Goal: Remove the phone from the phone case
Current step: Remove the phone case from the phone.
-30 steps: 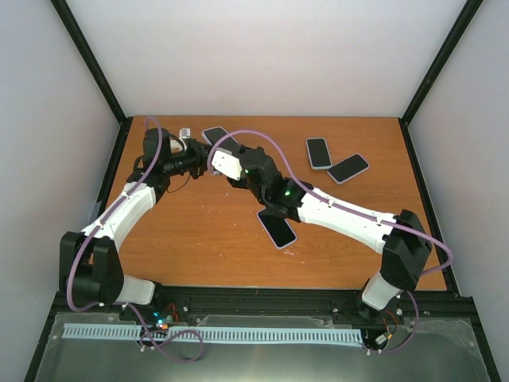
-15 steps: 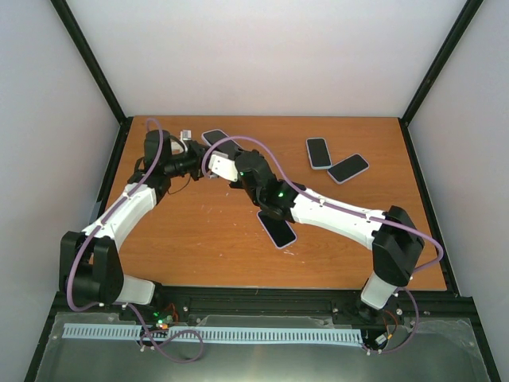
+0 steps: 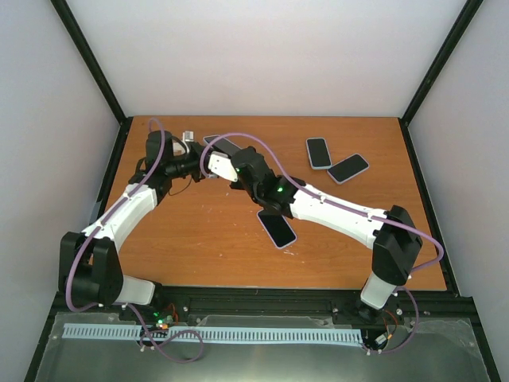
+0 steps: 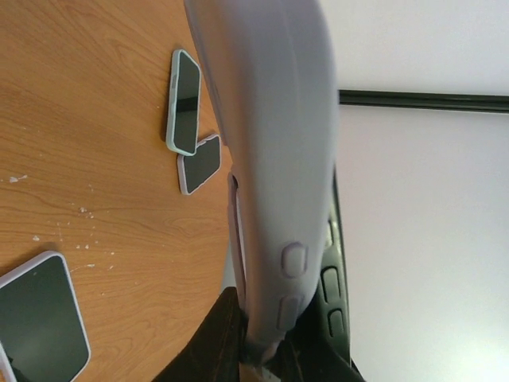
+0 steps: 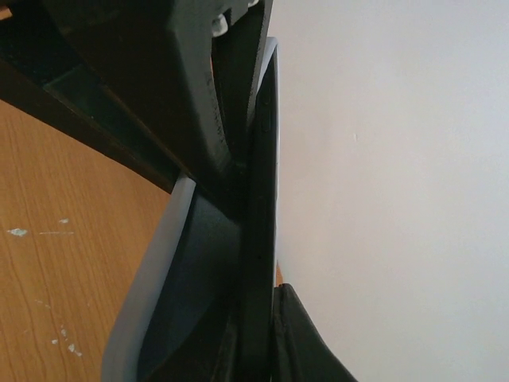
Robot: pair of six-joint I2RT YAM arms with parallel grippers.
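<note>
The right jaws are now sitting further left than 1 second ago, having closed the gap to the left jaws and clamped from half open to fully clenched, while the left jaws are staying where they were. Both are meeting above the far left part of the desk (image 3: pixel 199 247), with the right arm (image 3: pixel 334 211) stretching diagonally across it and the left arm (image 3: pixel 127 207) reaching up along the left side. The left jaws are clenching the lilac case (image 4: pixel 278 119), which is running lengthwise away from them in the left wrist view with its side button bumps showing. The right jaws are gripping the dark phone (image 5: pixel 258 223) by its thin edge. In the right wrist view the pale rim of the case is curving away from the phone at the near end, while further up the 2 are still lying together, so the phone is sitting only partly out of the case and held in the air between the 2 arms. A spare phone (image 3: pixel 277 229) is lying flat just under the right arm, and a green-cased phone (image 3: pixel 318 153) and a lilac-cased phone (image 3: pixel 347 168) are lying touching each other at the far right of the desk.
</note>
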